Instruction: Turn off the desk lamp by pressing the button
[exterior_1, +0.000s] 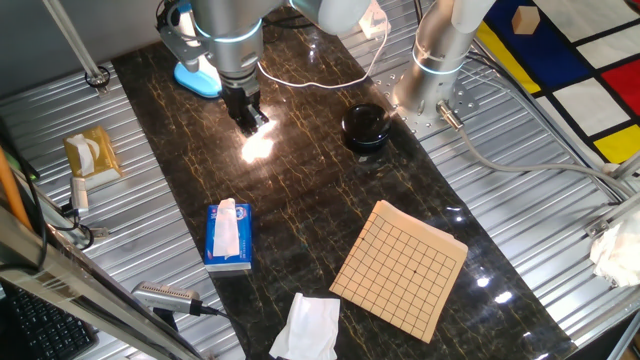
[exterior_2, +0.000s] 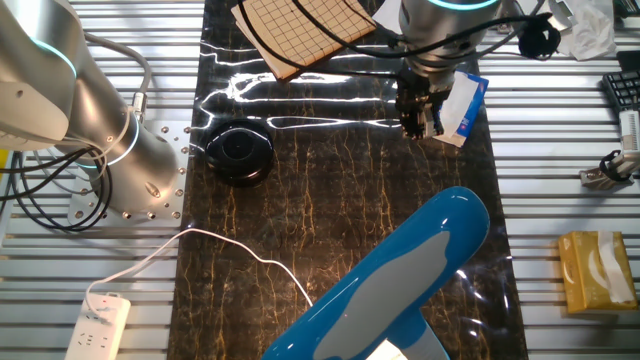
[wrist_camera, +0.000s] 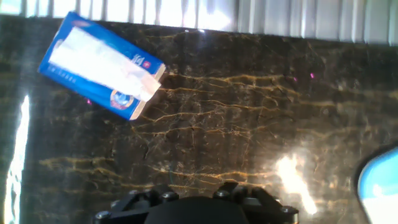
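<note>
The desk lamp's light-blue base (exterior_1: 197, 76) stands at the far left of the dark marble table, partly behind my arm. Its thin white cable (exterior_1: 330, 82) runs to the right. In the other fixed view the lamp's blue and whitish head (exterior_2: 400, 280) fills the foreground. A bright patch of lamp light (exterior_1: 258, 148) lies on the table. My gripper (exterior_1: 250, 120) points down just above that patch, to the right of the base; it also shows in the other fixed view (exterior_2: 418, 118). The button is not visible. The hand view shows a light-blue lamp edge (wrist_camera: 380, 186) at the lower right.
A black round pot (exterior_1: 364, 128) stands right of the gripper. A blue-and-white tissue pack (exterior_1: 229, 235), a wooden grid board (exterior_1: 400, 268) and a white cloth (exterior_1: 308, 328) lie nearer the front. A second arm's base (exterior_1: 430, 85) stands at the back.
</note>
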